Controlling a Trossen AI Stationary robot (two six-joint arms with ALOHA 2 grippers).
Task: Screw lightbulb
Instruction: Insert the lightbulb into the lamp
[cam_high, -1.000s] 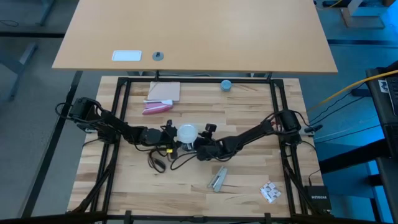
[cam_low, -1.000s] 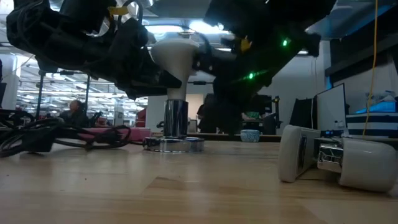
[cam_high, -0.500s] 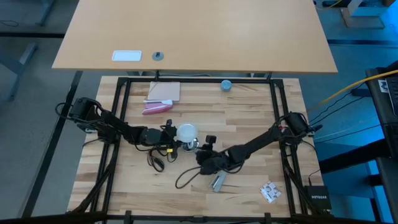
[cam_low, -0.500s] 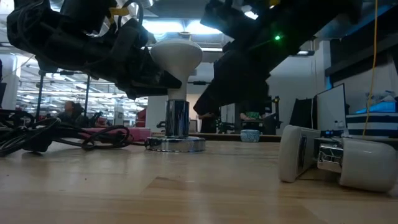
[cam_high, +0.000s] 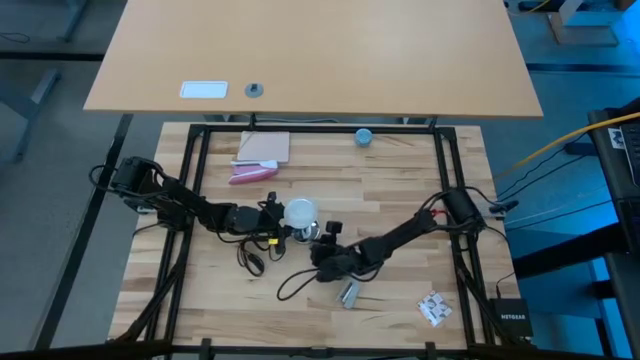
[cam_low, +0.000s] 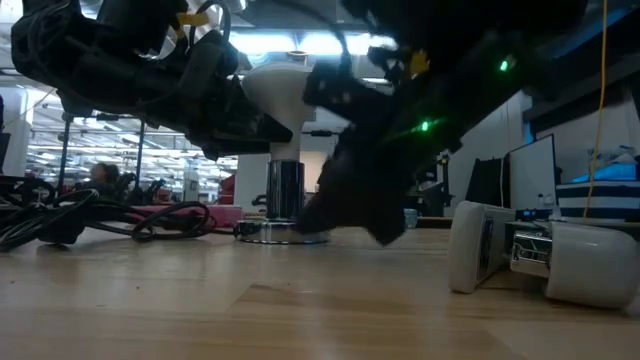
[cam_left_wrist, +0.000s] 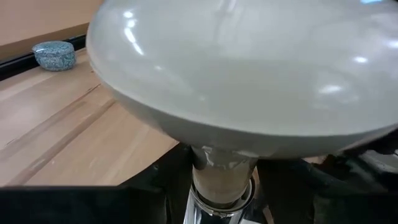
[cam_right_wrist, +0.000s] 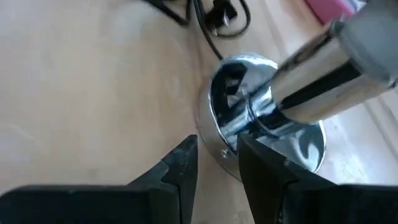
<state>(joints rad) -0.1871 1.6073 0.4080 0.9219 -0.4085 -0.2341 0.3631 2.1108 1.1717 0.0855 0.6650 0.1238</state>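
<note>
The white lightbulb (cam_high: 300, 212) (cam_low: 285, 85) (cam_left_wrist: 249, 74) stands globe-up, its pale neck (cam_left_wrist: 221, 174) in a chrome stem (cam_low: 285, 190) that rises from a round shiny base (cam_low: 275, 232) (cam_right_wrist: 305, 149). My left gripper (cam_high: 282, 220) (cam_low: 262, 120) comes from the table's left and is part open around the bulb just under the globe. My right gripper (cam_high: 322, 252) (cam_right_wrist: 216, 142) slants down at the base's near rim. A narrow gap shows between its fingers, with nothing pinched in it. My left gripper has a finger on either side of the bulb's neck, under the globe. It comes in almost level from the table's left. The globe hides any contact in the left wrist view. The bulb sits upright on the stem. Whether my right gripper touches the base's rim (cam_right_wrist: 219, 155), I cannot tell.
A black cable (cam_high: 290, 285) (cam_low: 100, 215) loops over the table near the base. A pale stapler lies near the front. A small blue round object (cam_high: 364, 137) and a pink item with a card (cam_high: 260, 160) lie at the far side.
My right gripper has drawn back from beside the bulb toward the table's near edge. It has sunk and tipped further down, and now stands at the lamp base's rim. The cable loop near it has shifted. My left gripper and the bulb have kept still.
</note>
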